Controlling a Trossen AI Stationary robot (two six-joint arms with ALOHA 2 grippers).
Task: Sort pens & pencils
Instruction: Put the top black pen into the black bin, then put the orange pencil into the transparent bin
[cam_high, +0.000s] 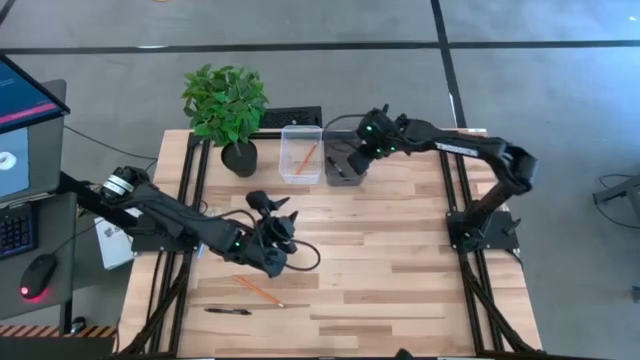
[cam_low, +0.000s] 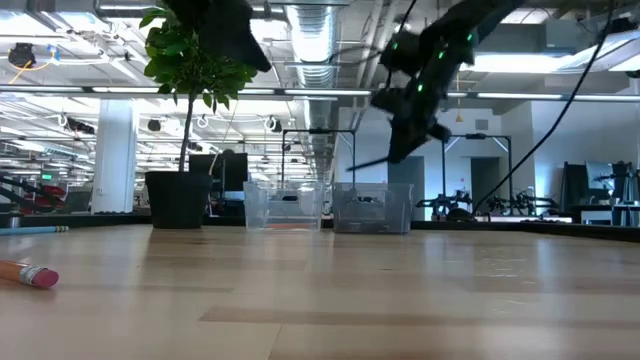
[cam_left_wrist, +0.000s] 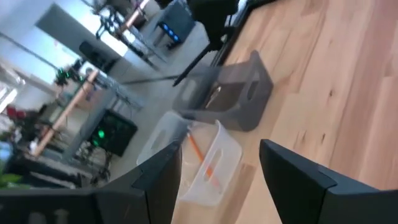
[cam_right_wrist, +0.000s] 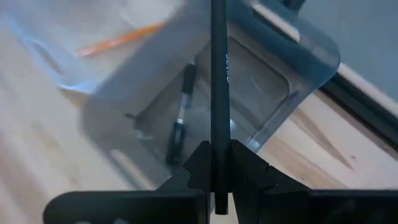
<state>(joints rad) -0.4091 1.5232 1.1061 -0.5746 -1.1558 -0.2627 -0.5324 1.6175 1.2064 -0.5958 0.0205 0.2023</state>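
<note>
Though blurred, right fingers (cam_right_wrist: 219, 167) clench a pen (cam_right_wrist: 218, 74) above the grey bin (cam_right_wrist: 298, 93); left fingers (cam_left_wrist: 292, 180) released.

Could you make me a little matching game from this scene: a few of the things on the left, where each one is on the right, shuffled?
Things:
1. black stick pen gripped by the right end effector
2. orange wooden pencil lying loose
3. clear plastic bin
4. green potted plant

Places:
A. at the table's far left corner
B. held above the smoky grey bin
C. on the bare wood near the table's front edge
D. beside the grey bin, with an orange pencil inside

Pairs: 1-B, 2-C, 3-D, 4-A
</note>
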